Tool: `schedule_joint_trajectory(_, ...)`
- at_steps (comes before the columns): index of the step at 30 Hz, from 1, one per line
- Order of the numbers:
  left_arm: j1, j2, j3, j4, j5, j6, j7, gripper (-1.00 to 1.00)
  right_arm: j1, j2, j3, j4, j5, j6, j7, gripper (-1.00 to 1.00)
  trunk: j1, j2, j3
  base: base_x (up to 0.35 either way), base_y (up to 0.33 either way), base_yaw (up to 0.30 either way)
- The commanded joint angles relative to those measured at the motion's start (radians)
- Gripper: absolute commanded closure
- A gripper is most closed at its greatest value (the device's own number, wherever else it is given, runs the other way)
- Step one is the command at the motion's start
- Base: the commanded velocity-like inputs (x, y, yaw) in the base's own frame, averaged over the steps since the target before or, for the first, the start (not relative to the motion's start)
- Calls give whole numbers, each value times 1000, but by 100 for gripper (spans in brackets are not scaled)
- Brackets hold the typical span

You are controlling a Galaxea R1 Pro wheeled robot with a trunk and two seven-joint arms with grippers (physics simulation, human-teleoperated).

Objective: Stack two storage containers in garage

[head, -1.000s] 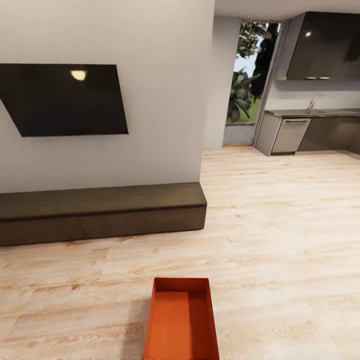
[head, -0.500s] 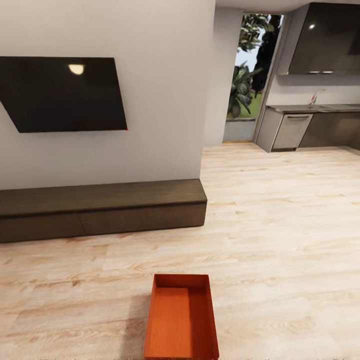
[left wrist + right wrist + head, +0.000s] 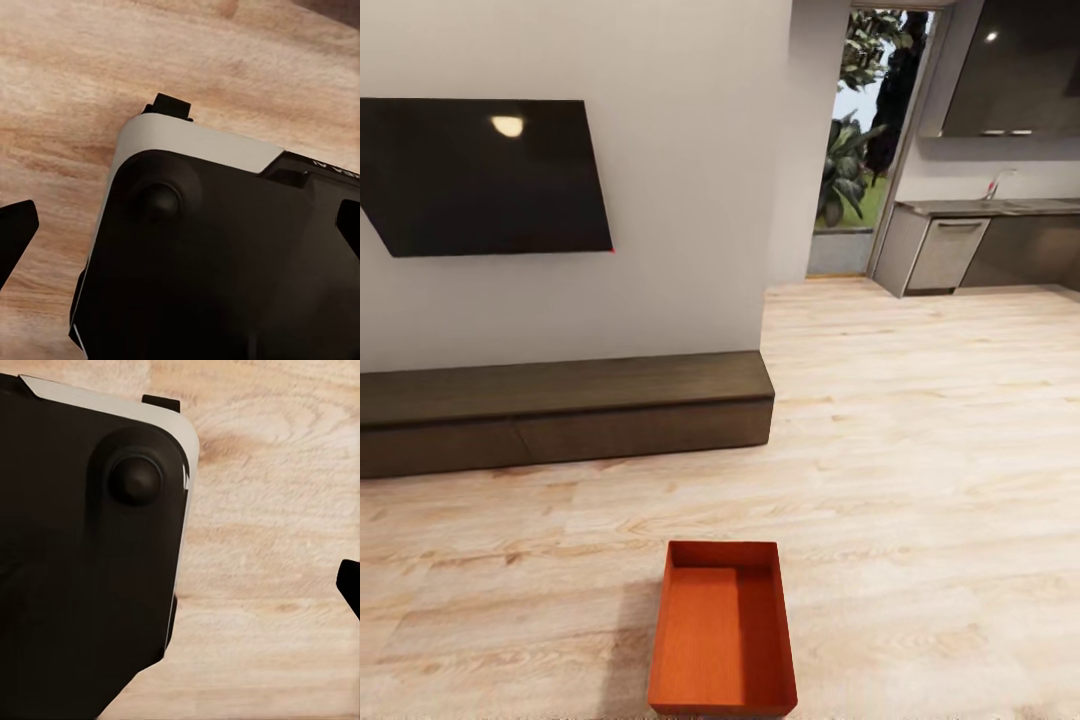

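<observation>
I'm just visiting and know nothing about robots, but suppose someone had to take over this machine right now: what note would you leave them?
Left and right jaws: nothing is seen held; whether open or shut can't be told.
One storage container sits empty on the pale wood floor of the living room, directly ahead, in front of the low dark cabinet under the wall TV.
Done: nothing yet.
Left: find the second container, carry both to the garage, stack one on the other.

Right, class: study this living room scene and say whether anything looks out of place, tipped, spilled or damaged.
One thing stands out: an orange-red storage container sits alone on the wood-plank floor, in front of the long dark cabinet. It stands upright, empty and looks undamaged. The wall TV hangs normally; nothing is spilled.
</observation>
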Motion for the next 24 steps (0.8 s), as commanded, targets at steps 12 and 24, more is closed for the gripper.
schedule_joint_trajectory(12,0,1,-7,-1,3,-3,3,-100,-1,1,14,3,-10,-7,-1,-100,0,-1,-20,0,0,0)
schedule_joint_trajectory(24,0,1,-7,-1,3,-3,3,-100,-1,-3,15,3,-12,-6,5,-100,0,-1,-40,0,0,0)
